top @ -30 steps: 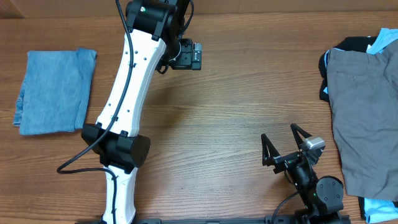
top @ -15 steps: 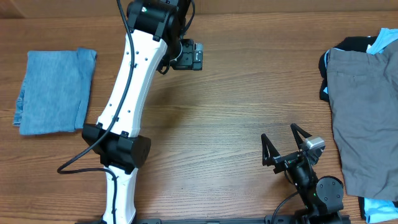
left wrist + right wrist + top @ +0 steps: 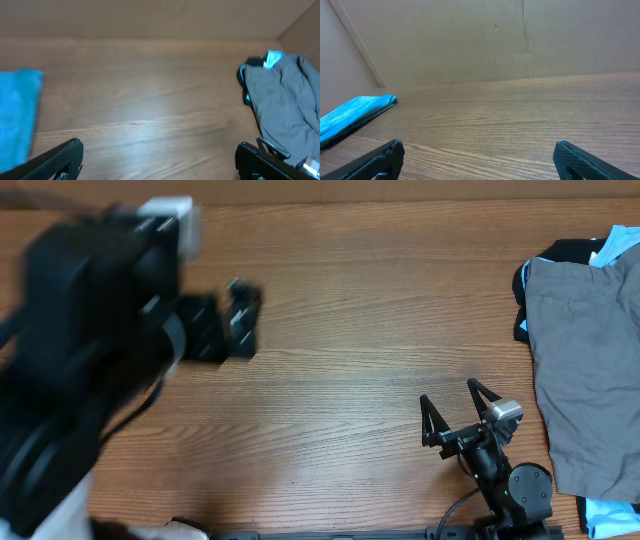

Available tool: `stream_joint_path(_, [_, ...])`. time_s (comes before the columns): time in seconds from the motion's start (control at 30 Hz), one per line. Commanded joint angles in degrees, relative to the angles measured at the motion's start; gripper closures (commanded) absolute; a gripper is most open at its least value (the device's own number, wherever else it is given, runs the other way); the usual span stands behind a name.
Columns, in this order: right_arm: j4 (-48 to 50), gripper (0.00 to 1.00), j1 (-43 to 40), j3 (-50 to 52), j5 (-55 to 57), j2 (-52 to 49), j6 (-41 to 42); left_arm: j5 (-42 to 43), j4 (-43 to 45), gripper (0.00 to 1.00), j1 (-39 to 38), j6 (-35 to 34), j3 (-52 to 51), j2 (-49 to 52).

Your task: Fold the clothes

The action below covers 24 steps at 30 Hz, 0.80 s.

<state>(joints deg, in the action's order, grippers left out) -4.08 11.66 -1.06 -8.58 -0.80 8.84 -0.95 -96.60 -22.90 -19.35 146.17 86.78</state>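
Over at the far left the folded light-blue jeans (image 3: 17, 117) lie flat on the wooden table (image 3: 350, 380). From above I can't see them at all, because the left arm (image 3: 80, 380) hangs high over that side, close to the overhead camera, as a big blurred dark shape. The left gripper (image 3: 159, 150) is spread wide: in its wrist view one black fingertip (image 3: 60, 160) sits low at the left edge and the other low at the right, with only bare wood between them. It holds nothing and touches nothing, and the jeans lie off to its left. The middle of the table is plain wood grain. Right of centre, near the front edge, the right gripper (image 3: 448, 393) rests low, its two thin black fingers (image 3: 428, 420) splayed apart in a V. In its wrist view both tips frame bare tabletop, so it grips nothing either, and the blue cloth shows only far off at its left. At the far right edge lies the pile of clothes, well apart from both grippers: the grey trousers (image 3: 585, 360) are spread on top, with a black garment (image 3: 565, 250) and a pale-blue garment (image 3: 620, 242) poking out from beneath at the far end.
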Motion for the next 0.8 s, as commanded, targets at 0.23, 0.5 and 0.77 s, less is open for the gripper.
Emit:
stream_joint_path(0.23, [0.31, 0.00, -0.17, 0.61, -0.02, 0.63, 0.20, -3.50, -0.20, 0.00, 0.61, 2.43, -16.98, -28.81])
stream_joint_path(0.5, [0.31, 0.00, -0.17, 0.61, -0.02, 0.63, 0.20, -3.93, 1.81, 0.00, 8.79, 2.43, -49.53, -54.03])
stream_joint_path(0.77, [0.31, 0.00, -0.17, 0.61, -0.02, 0.63, 0.20, -3.63, 25.70, 0.00, 12.90, 2.38, -83.56, -73.11])
